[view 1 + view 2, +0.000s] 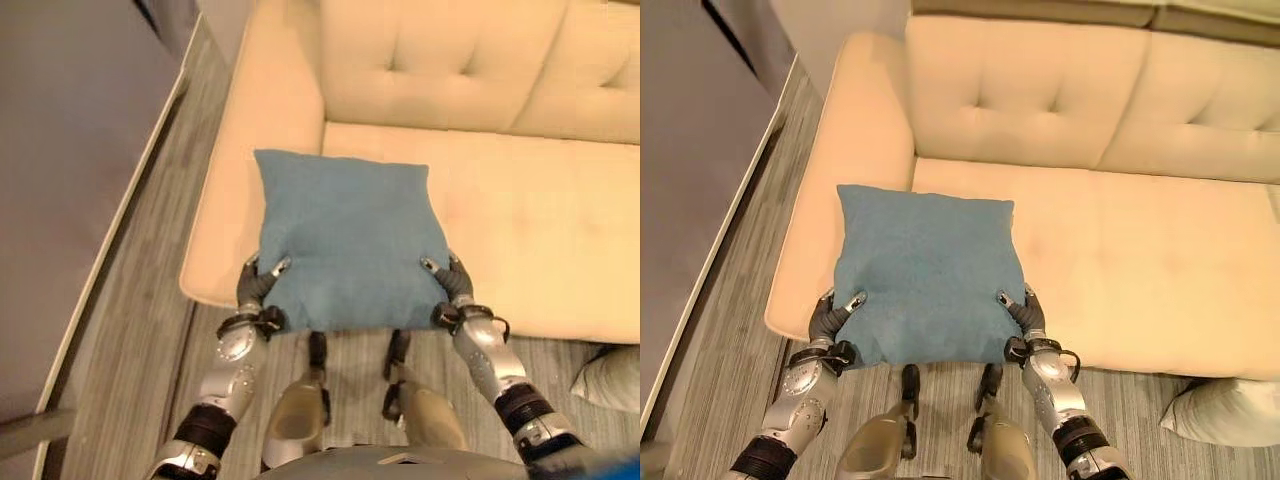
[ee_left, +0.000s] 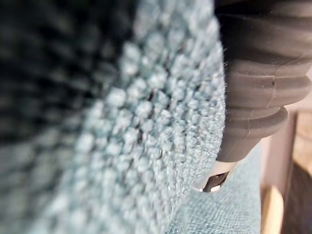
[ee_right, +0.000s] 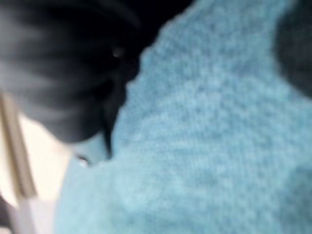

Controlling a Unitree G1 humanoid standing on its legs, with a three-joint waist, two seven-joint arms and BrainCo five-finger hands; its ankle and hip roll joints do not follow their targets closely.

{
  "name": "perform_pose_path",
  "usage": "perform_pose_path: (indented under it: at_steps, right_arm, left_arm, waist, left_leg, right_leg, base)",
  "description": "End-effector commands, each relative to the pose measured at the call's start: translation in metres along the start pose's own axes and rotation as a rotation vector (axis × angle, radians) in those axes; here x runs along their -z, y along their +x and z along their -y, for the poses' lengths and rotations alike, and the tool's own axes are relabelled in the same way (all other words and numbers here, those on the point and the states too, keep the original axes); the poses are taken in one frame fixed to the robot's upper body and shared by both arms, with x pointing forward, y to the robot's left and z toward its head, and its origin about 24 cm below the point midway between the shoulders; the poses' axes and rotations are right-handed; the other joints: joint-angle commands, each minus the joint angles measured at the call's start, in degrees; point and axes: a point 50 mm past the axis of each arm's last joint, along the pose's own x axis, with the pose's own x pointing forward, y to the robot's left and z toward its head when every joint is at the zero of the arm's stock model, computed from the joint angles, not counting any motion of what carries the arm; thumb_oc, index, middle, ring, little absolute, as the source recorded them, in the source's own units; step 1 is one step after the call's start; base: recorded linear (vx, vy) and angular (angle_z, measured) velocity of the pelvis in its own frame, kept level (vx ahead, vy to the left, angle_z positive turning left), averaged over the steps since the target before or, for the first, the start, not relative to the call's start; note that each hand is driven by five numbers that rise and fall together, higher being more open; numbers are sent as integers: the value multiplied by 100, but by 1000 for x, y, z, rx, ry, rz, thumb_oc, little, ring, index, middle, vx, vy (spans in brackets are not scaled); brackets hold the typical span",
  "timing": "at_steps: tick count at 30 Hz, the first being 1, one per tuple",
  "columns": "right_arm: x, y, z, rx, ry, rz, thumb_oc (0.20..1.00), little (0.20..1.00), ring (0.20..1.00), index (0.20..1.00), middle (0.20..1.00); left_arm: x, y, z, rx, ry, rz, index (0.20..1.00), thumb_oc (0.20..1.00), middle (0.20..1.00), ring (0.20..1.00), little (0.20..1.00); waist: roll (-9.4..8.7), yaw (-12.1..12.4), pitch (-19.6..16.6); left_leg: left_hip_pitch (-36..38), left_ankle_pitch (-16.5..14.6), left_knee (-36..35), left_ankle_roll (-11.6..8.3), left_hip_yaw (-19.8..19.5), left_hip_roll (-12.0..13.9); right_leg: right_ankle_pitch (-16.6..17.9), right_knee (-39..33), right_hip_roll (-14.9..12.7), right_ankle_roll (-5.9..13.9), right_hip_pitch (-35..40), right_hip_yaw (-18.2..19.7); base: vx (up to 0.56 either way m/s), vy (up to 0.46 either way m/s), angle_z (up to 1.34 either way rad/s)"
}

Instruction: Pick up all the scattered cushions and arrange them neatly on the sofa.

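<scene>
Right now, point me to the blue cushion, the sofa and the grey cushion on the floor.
blue cushion [image 1: 345, 235], left eye view, middle of its top face
sofa [image 1: 1160, 250], right eye view, bare seat
grey cushion [image 1: 1230, 410], right eye view, its visible corner

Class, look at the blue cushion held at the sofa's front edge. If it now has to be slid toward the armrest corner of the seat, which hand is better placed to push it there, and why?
The right hand, probably. It grips the blue cushion's corner farthest from the armrest, so it can push that way; the left hand grips the armrest-side corner and could only guide.

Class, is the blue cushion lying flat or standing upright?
Flat: the blue cushion lies face-up over the sofa seat's front edge, left hand and right hand gripping its near corners.
</scene>
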Motion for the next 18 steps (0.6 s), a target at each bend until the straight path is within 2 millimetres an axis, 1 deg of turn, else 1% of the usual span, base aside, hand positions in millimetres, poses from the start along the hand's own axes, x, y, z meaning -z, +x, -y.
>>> perform_pose_path:
  at_steps: [1, 3, 4, 5, 6, 7, 8, 10, 11, 12, 13, 14, 15, 16, 17, 18]
  right_arm:
    - [-40, 4, -33, -136, 13, 215, 200, 200, 200, 200, 200]
    - [-39, 3, -33, -134, 4, 216, 200, 200, 200, 200, 200]
    - [-43, 3, -31, -119, -18, 236, 200, 200, 200, 200, 200]
    - [-42, 1, -30, -114, -22, 238, 200, 200, 200, 200, 200]
    - [-40, 0, -31, -118, -25, 232, 200, 200, 200, 200, 200]
    - [-40, 0, -31, -118, -26, 232, 200, 200, 200, 200, 200]
    - [-41, -4, -30, -118, -38, 245, 200, 200, 200, 200, 200]
    - [-43, -5, -31, -119, -29, 256, 200, 200, 200, 200, 200]
    - [-45, -5, -32, -127, -32, 262, 200, 200, 200, 200, 200]
    - [-48, -6, -32, -134, -39, 273, 200, 200, 200, 200, 200]
    - [-49, -7, -31, -136, -49, 281, 200, 200, 200, 200, 200]
    - [-52, -7, -31, -138, -55, 294, 200, 200, 200, 200, 200]
    - [-55, -6, -30, -136, -62, 301, 200, 200, 200, 200, 200]
    - [-55, -6, -30, -136, -62, 302, 200, 200, 200, 200, 200]
    - [-57, -5, -28, -132, -69, 305, 200, 200, 200, 200, 200]
    - [-58, -5, -25, -127, -80, 306, 200, 200, 200, 200, 200]
  left_arm:
    - [-26, 0, 41, 195, -12, 150, 200, 200, 200, 200, 200]
    - [-24, -1, 41, 196, -8, 145, 200, 200, 200, 200, 200]
    - [-28, -2, 38, 192, 2, 155, 200, 200, 200, 200, 200]
    - [-26, -3, 36, 193, 13, 148, 200, 200, 200, 200, 200]
    - [-26, -3, 34, 189, 17, 148, 200, 200, 200, 200, 200]
    - [-26, -4, 34, 189, 17, 147, 200, 200, 200, 200, 200]
    - [-24, -6, 30, 187, 24, 137, 200, 200, 200, 200, 200]
    - [-23, -7, 29, 178, 20, 135, 200, 200, 200, 200, 200]
    - [-20, -8, 26, 160, 6, 126, 200, 200, 200, 200, 200]
    - [-19, -8, 27, 157, 3, 122, 200, 200, 200, 200, 200]
    - [-17, -9, 28, 160, -3, 114, 200, 200, 200, 200, 200]
    - [-17, -8, 31, 167, -11, 113, 200, 200, 200, 200, 200]
    - [-16, -8, 34, 172, -19, 108, 200, 200, 200, 200, 200]
    - [-16, -8, 34, 173, -19, 108, 200, 200, 200, 200, 200]
    - [-15, -7, 36, 175, -24, 105, 200, 200, 200, 200, 200]
    - [-15, -6, 39, 177, -37, 106, 200, 200, 200, 200, 200]
  waist:
    - [56, -7, -478]
    - [60, -11, -505]
    - [114, 69, -495]
    - [133, 115, -517]
    - [150, 139, -560]
    - [136, 131, -535]
    - [69, 189, -614]
    - [43, 183, -642]
    - [-4, 181, -746]
    - [-48, 185, -771]
    - [-36, 182, -783]
    - [-52, 180, -764]
    - [-52, 181, -739]
    - [-46, 178, -738]
    - [-41, 179, -729]
    - [-23, 183, -721]
  left_leg:
    - [58, -874, 557, 128, -206, -151]
    - [150, -861, 473, 145, -150, -140]
    - [315, -845, 357, 158, 53, -45]
    - [414, -849, 311, 144, 160, 0]
    - [522, -919, 263, 113, 211, 55]
    - [492, -844, 277, 135, 249, 41]
    - [691, -956, 250, 44, 375, 148]
    - [714, -954, 297, 6, 399, 184]
    - [733, -992, 414, -74, 456, 261]
    - [643, -914, 583, -103, 524, 294]
    - [675, -1063, 778, -199, 498, 394]
    - [578, -1082, 1044, -263, 498, 480]
    - [470, -1098, 1308, -316, 493, 566]
    - [455, -1109, 1333, -320, 487, 575]
    - [335, -1109, 1565, -356, 458, 624]
    - [231, -1045, 1745, -400, 379, 633]
  right_leg:
    - [-931, 872, -382, 751, 147, 19]
    - [-925, 978, -385, 782, 115, -7]
    - [-926, 1370, -515, 873, -3, -486]
    - [-975, 1462, -604, 865, 68, -874]
    - [-1063, 1578, -641, 898, 124, -1096]
    - [-1004, 1576, -667, 850, 109, -1146]
    - [-1176, 1537, -641, 869, 343, -1328]
    - [-1161, 1457, -584, 836, 373, -1296]
    - [-1162, 1085, -404, 767, 560, -1206]
    - [-1074, 866, -328, 656, 618, -1198]
    - [-1187, 736, -200, 660, 755, -1113]
    - [-1208, 586, -139, 601, 856, -1122]
    - [-1219, 485, -104, 534, 943, -1129]
    - [-1217, 478, -97, 529, 945, -1134]
    - [-1221, 401, -79, 470, 1011, -1149]
    - [-1237, 327, -48, 417, 1080, -1158]
  base:
    - [-34, 113, -45]
    - [-30, 67, -52]
    - [-24, 44, -53]
    - [41, 27, -80]
    - [24, -24, -83]
    - [133, -160, -91]
    - [68, -146, -52]
    - [128, -207, -52]
    - [77, -296, -39]
    - [143, -311, -17]
    - [74, -245, -16]
    - [107, -216, -29]
    - [11, -136, -18]
    - [13, -110, -16]
    - [15, -75, -15]
    - [-56, -81, -25]
